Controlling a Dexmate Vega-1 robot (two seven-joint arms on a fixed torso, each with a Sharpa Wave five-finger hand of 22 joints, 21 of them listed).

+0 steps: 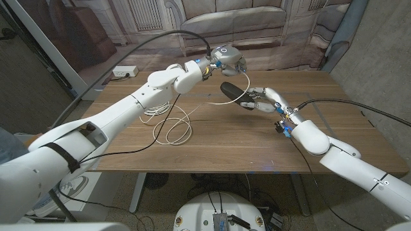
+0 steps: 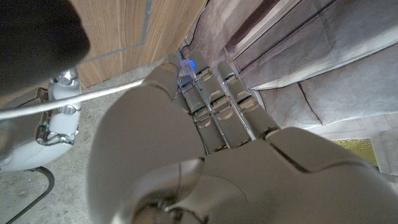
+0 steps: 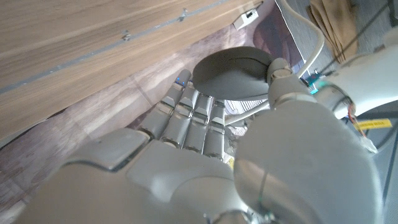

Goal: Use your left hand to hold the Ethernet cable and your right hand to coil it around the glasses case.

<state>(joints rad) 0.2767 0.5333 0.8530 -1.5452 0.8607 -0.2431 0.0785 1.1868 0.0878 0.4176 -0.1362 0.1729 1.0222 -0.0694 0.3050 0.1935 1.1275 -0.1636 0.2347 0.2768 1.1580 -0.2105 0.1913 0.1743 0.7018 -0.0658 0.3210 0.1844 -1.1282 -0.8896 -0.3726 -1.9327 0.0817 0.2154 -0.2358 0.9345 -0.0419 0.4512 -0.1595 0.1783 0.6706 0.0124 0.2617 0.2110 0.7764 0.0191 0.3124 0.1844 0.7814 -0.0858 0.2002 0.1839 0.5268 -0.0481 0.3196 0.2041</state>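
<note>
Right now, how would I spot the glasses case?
Look at the wooden table, then at the right hand raised near its far middle. The glasses case is the dark oval it holds, unlike the thin white Ethernet cable looped beside it.

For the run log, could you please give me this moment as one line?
left hand: raised, holds Ethernet cable | right hand: grips glasses case above table | slack cable: looped on table

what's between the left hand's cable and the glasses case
Nothing visible. The white Ethernet cable runs freely from the raised left hand past the dark glasses case, which the right hand holds above the table.
</note>
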